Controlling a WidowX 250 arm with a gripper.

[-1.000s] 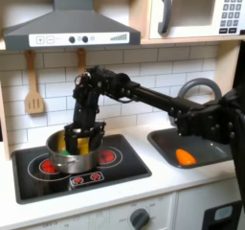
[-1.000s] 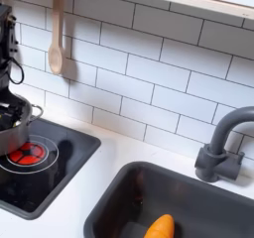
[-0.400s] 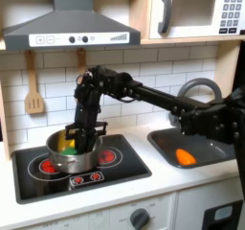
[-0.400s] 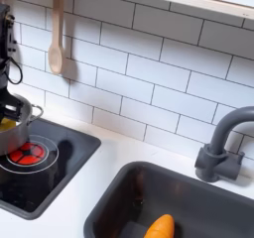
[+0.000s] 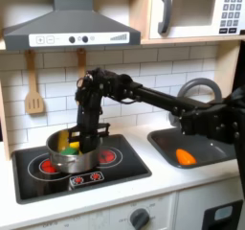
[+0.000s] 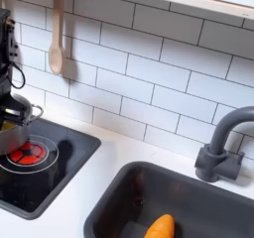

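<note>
A white counter runs across the toy kitchen below the tiled wall, with a black stovetop set into it on the first exterior view's left and a dark sink sunk into it on the first exterior view's right. A silver pot stands in the middle of the stovetop, between two red rings, and yellow and green pieces show inside it. In both exterior views an orange carrot-like piece lies in the sink basin, and a grey faucet rises from the counter at the far edge of the sink, close to the wall.
</note>
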